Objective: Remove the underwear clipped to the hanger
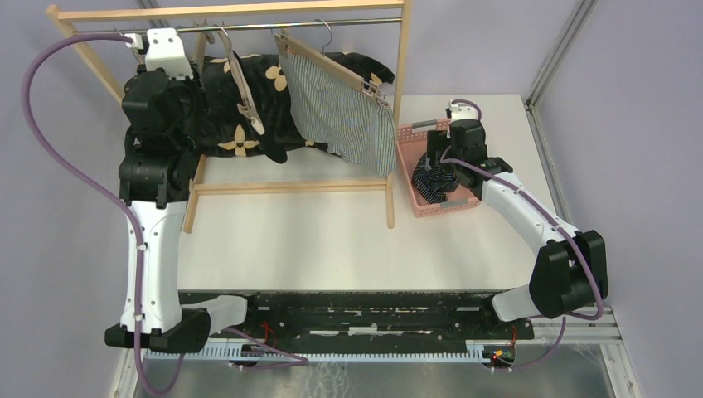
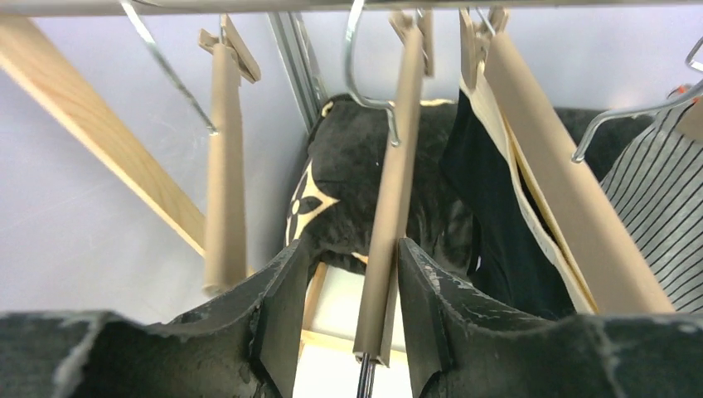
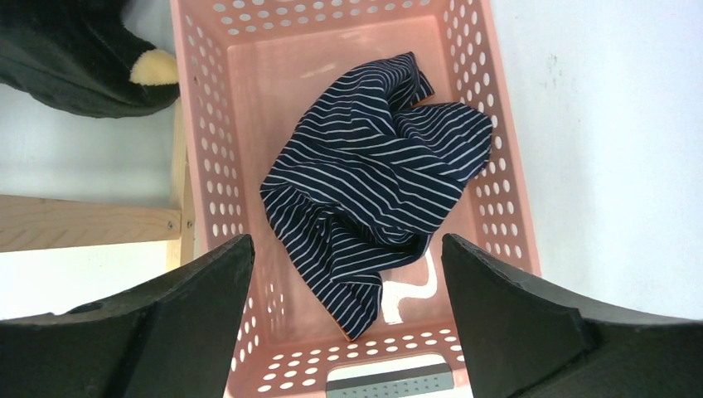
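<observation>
White table (image 1: 290, 240): right claw (image 3: 346, 249) wide over navy underwear (image 3: 373, 182) (in basket (image 3: 201, 124)); left claw (image 2: 355, 249) parted around hanger (image 2: 398, 166)

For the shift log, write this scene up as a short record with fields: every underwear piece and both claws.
navy striped underwear: loose in the pink basket
grey-white striped underwear: clipped up, hanging on the rack
black underwear: hanging on the rack
left claw: open, straddling a bare hanger bar
right claw: open, above the pink basket
</observation>
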`<state>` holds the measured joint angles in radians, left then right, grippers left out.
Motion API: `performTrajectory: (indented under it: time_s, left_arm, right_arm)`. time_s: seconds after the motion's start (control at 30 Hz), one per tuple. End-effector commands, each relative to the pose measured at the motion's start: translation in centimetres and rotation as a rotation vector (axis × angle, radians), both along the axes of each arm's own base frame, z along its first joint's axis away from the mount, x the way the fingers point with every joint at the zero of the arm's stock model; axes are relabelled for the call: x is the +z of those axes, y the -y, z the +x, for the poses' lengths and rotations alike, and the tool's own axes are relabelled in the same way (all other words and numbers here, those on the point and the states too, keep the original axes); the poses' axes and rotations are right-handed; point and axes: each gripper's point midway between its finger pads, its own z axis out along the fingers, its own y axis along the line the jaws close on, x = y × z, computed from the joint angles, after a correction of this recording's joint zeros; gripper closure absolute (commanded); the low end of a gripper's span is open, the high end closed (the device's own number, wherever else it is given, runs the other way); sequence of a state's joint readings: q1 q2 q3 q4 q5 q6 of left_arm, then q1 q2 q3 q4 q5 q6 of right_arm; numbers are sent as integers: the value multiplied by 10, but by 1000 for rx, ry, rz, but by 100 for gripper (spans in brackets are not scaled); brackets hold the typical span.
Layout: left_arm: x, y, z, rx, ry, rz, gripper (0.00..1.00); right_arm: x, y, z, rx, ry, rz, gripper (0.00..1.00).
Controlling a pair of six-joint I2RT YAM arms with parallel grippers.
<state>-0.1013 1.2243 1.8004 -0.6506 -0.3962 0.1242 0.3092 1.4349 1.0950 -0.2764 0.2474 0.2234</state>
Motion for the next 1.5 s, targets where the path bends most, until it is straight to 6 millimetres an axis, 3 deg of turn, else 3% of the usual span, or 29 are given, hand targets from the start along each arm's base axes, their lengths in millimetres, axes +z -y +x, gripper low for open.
performTrajectory:
  time_s: [0.0,0.43,0.67,0.9,1.0,1.2,1.47]
  left_arm:
    - [40,-8,-20,37,168,-35,48]
    - [86,-11,-41,40,338,-36,45]
    - [99,18,-47,-136,366,-63,48]
    - [89,59,-26,-343,259,-120,54]
    - [86,65,-21,-371,213,-139,57]
    - [60,82,1,-446,83,-154,60]
    - [38,87,11,-464,17,-159,63]
  right_arm:
    - [22,-8,4,24,72,58,9]
    - [23,-21,-3,94,72,102,9]
    - [29,-29,-6,119,84,117,10]
    - [39,-29,-11,118,104,85,10]
    - [41,-30,-12,120,107,78,10]
    - [45,-35,-15,130,117,59,10]
    - [50,-33,-14,121,131,44,10]
